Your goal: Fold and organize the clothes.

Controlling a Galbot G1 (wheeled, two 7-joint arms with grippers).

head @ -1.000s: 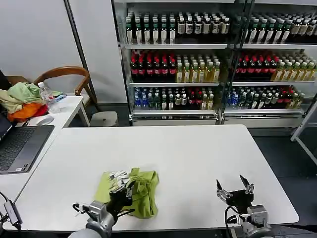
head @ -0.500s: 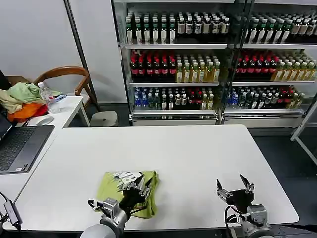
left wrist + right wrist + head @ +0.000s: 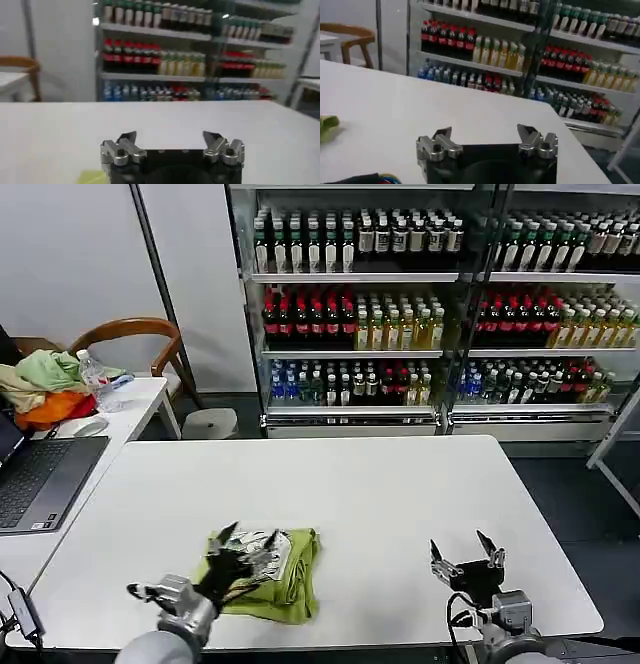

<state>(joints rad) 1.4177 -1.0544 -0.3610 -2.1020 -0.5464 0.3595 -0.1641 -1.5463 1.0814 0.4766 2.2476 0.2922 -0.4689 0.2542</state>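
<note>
Lying bunched at six o'clock on the white table (image 3: 380, 484), the lime-green T-shirt (image 3: 270, 579) sits under the left gripper (image 3: 243, 546), fingers apart, empty. Right gripper (image 3: 464, 556) at four o'clock, fingers apart, empty.

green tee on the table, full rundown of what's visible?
The lime-green T-shirt looks like soft cotton. It lies folded into a thick, rumpled bundle near the front edge of the white table, a pale print facing up on its top. The open left gripper sits over its left part; whether they touch cannot be told.
</note>
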